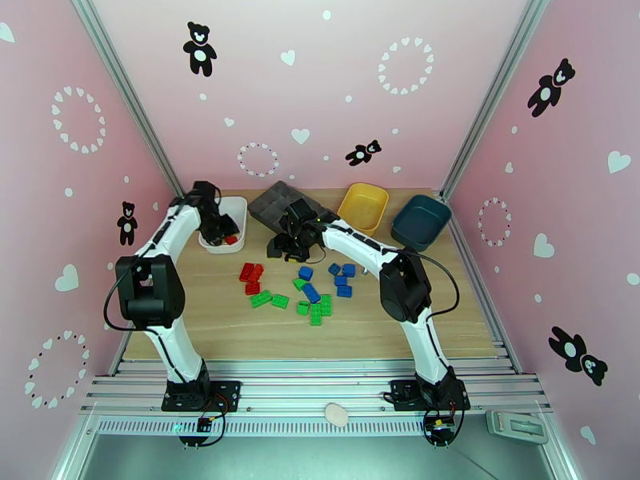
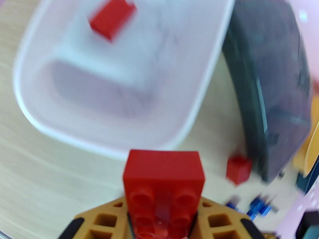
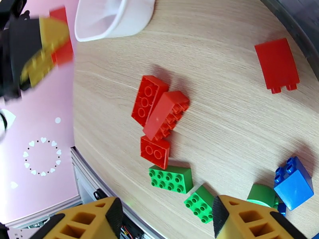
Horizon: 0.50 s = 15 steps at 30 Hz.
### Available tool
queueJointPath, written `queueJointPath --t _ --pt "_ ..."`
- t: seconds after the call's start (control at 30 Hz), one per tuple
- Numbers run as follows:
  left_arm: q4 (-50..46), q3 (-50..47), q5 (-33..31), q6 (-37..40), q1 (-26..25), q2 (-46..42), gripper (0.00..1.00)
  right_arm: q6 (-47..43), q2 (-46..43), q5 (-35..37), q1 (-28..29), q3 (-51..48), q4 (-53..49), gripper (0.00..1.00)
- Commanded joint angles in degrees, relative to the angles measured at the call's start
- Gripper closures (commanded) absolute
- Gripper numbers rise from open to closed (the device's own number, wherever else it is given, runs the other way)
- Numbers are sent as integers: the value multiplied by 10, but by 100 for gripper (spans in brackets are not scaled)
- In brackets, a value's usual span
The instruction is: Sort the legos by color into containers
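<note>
My left gripper (image 2: pixel 162 220) is shut on a red lego (image 2: pixel 163 178) and hovers at the near rim of the white container (image 2: pixel 119 96), where another red lego (image 2: pixel 111 17) lies. From above, the left gripper (image 1: pixel 226 232) sits at the white container (image 1: pixel 237 206). My right gripper (image 1: pixel 292 243) hangs open over the table; its yellow fingers (image 3: pixel 85 222) hold nothing. Below it lie red legos (image 3: pixel 159 112), green legos (image 3: pixel 171 178) and a blue lego (image 3: pixel 293 188). The yellow container (image 1: pixel 362 208) and teal container (image 1: pixel 422 220) stand at the back right.
A dark grey compartment tray (image 1: pixel 280 202) lies tilted between the white and yellow containers, right behind my right gripper. A single red lego (image 2: pixel 238 169) rests beside it. Loose red (image 1: pixel 252 274), green (image 1: pixel 316 306) and blue (image 1: pixel 344 278) legos cluster mid-table.
</note>
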Motion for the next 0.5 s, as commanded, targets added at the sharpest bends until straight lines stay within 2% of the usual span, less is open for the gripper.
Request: queueJointPath --t 0.0,0.23,0.47 --pt "-28 54 4 -12 9 43 66 -11 0 6 1 14 -33 36" --pt "-57 127 -11 -1 11 86 43 -20 -29 28 1 -16 -45 36" --pt "-42 69 -13 4 6 34 42 -24 -51 55 1 -41 -57 36"
